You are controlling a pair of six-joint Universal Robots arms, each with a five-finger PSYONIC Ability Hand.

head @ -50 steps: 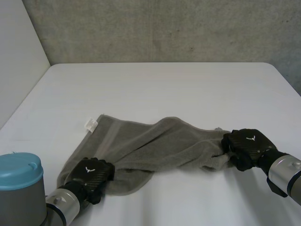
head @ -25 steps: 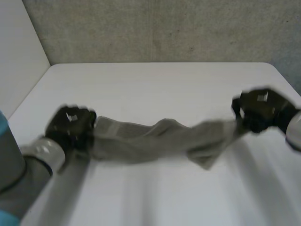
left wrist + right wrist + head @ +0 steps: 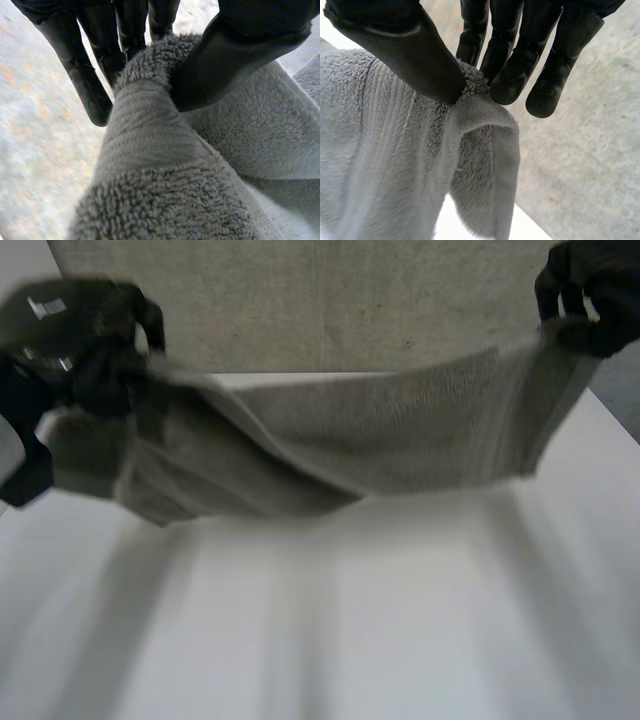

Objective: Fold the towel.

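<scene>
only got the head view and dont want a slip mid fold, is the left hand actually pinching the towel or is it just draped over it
Observer: Pinching. In the left wrist view, the left hand presses its thumb onto a bunched bit of the towel, against its fingers.
Operator: and the right
Observer: The right hand pinches too. The right wrist view has its thumb against its fingers on the towel's top edge.
Operator: right on the corner?
Observer: Just short of it, I think. A small flap of towel hangs down beyond the pinch, away from the main sheet.
</scene>
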